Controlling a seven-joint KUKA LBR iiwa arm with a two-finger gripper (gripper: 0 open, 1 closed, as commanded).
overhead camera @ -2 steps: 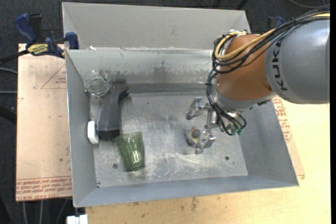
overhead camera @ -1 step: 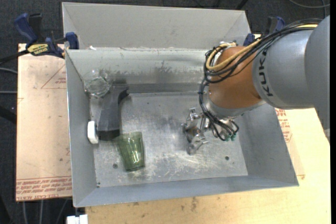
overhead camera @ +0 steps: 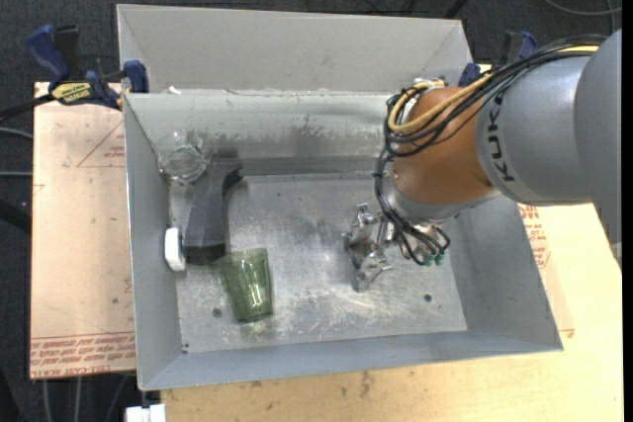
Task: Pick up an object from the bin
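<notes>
At the approach step, with the gripper (overhead camera: 367, 259) low over bare floor right of the bin's (overhead camera: 297, 49) middle (apart or together: cannot tell). Calls next for a shift left to the nearest thing, a green cup (overhead camera: 247, 284) lying on its side. Beyond, along the left wall: black block (overhead camera: 206, 212), white piece (overhead camera: 174, 250), clear glass (overhead camera: 183, 159). Nothing in between.

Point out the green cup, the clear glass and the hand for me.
green cup (overhead camera: 247, 284): camera view, middle of its side wall.
clear glass (overhead camera: 183, 160): camera view, middle of its body.
hand (overhead camera: 364, 264): camera view, its metal lower end.
</notes>
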